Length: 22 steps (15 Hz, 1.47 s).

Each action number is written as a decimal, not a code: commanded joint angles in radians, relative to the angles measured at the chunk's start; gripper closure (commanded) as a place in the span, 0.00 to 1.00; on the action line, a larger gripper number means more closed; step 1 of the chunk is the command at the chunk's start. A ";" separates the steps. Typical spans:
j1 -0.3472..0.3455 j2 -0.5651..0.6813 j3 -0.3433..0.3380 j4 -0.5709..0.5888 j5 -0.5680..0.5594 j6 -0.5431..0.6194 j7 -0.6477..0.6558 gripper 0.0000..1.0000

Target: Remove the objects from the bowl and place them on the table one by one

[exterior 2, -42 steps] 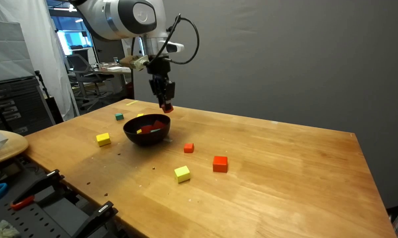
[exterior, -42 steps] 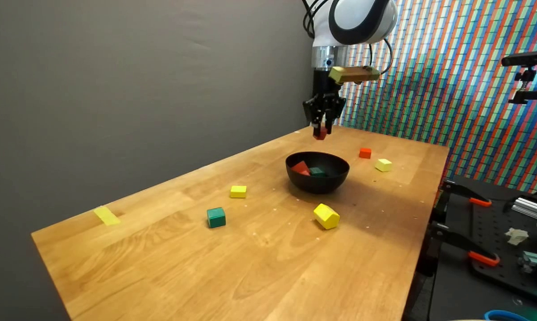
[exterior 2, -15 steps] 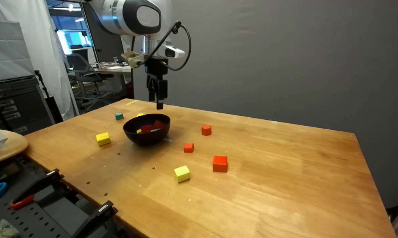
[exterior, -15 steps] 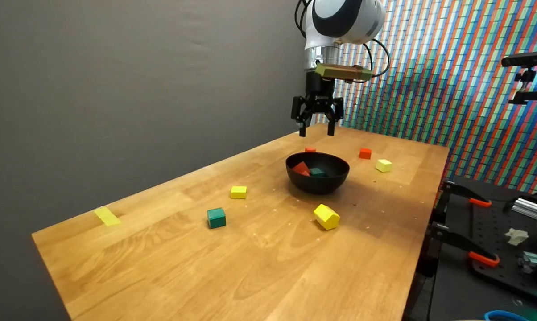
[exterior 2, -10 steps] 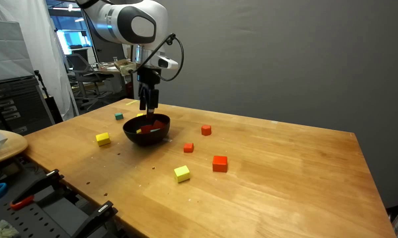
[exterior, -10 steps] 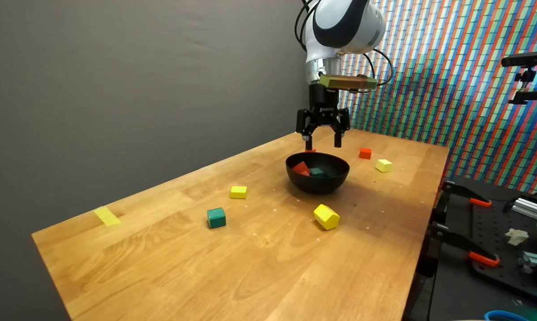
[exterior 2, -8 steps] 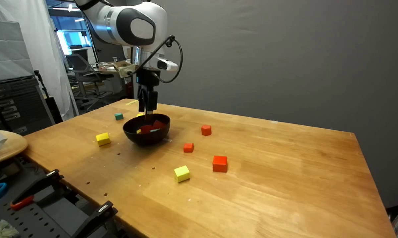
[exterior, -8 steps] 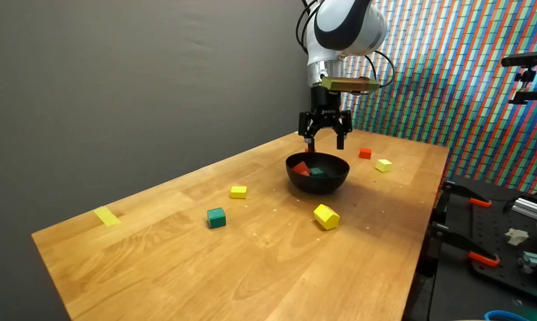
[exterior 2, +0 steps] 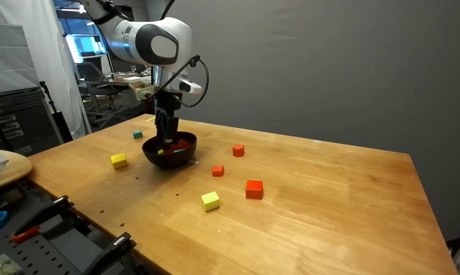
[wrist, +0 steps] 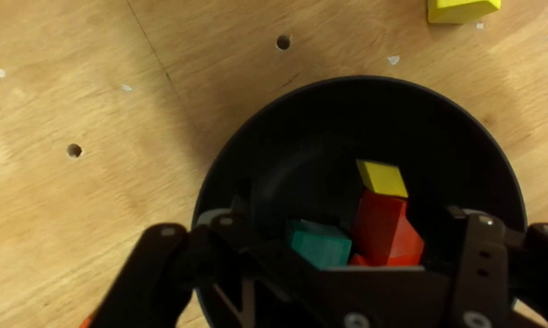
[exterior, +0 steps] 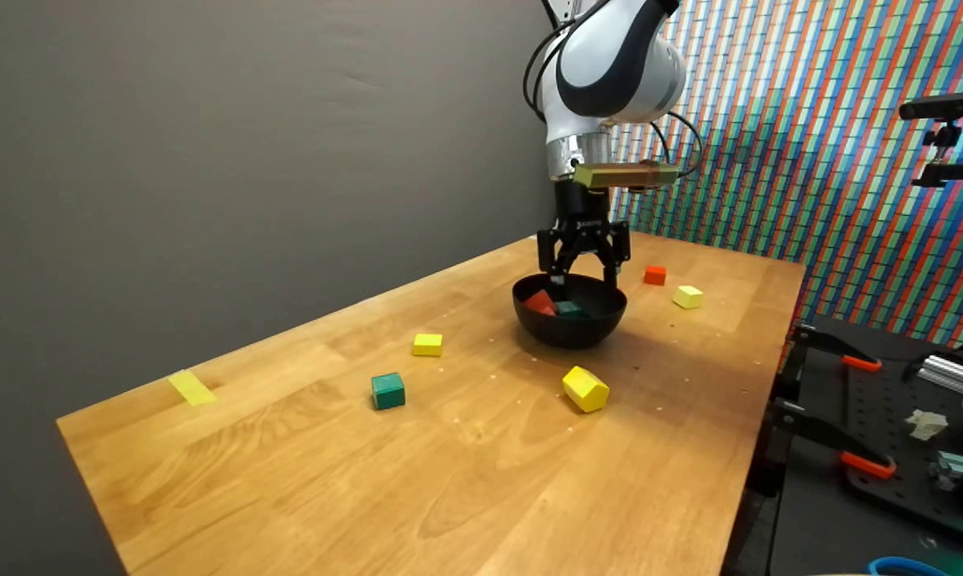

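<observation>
My gripper (exterior: 584, 286) is open, fingers spread apart, lowered into the black bowl (exterior: 569, 332); its fingertips are partly hidden by the bowl's wall. In the wrist view the bowl holds a green block (wrist: 322, 248), a large red block (wrist: 378, 230) and a small yellow block (wrist: 385, 180). A bit of red (wrist: 358, 260) shows low between green and red; the gripper's body covers the rest. Nothing is visibly gripped. On the table (exterior 2: 329, 214) lie red blocks (exterior 2: 238, 150), (exterior 2: 218, 170), (exterior 2: 254, 190), yellow blocks (exterior 2: 119, 160), (exterior 2: 210, 201), (exterior: 428, 345) and a green block (exterior: 388, 391).
Yellow tape (exterior: 192, 387) is stuck near a table corner. Black clamps with orange parts (exterior: 833, 440) grip one long edge, beside a dark perforated plate. A grey wall (exterior: 289, 160) runs along the opposite edge.
The red block once held by my gripper was let go and now rests on the table near the bowl. Since then my gripper, fingers spread, has come over the bowl and down into it.
</observation>
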 commanded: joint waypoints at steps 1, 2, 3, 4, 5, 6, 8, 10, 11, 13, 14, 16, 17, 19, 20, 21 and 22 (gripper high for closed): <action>0.012 0.080 0.013 0.068 0.022 0.004 0.006 0.19; 0.014 0.101 0.016 0.082 0.029 0.008 0.006 0.24; 0.015 0.120 0.021 0.098 0.038 0.014 0.004 0.23; 0.014 0.134 0.026 0.112 0.050 0.016 0.001 0.26; 0.010 0.144 0.034 0.123 0.071 0.027 -0.004 0.27; 0.008 0.152 0.038 0.132 0.089 0.036 -0.003 0.28; 0.002 0.161 0.044 0.143 0.132 0.076 -0.003 0.27; 0.004 0.165 0.042 0.147 0.157 0.114 0.002 0.27; 0.009 0.165 0.037 0.144 0.158 0.137 0.009 0.27; 0.024 0.170 0.022 0.133 0.141 0.181 0.030 0.25; 0.031 0.172 0.015 0.128 0.130 0.196 0.044 0.25; 0.052 0.183 -0.009 0.113 0.101 0.229 0.082 0.49; 0.060 0.187 -0.017 0.108 0.093 0.238 0.098 0.56; 0.088 0.196 -0.047 0.093 0.058 0.270 0.139 0.74; 0.095 0.192 -0.054 0.091 0.048 0.268 0.158 0.81; 0.104 0.185 -0.063 0.085 0.038 0.274 0.177 0.87; 0.110 0.182 -0.068 0.082 0.030 0.280 0.188 0.86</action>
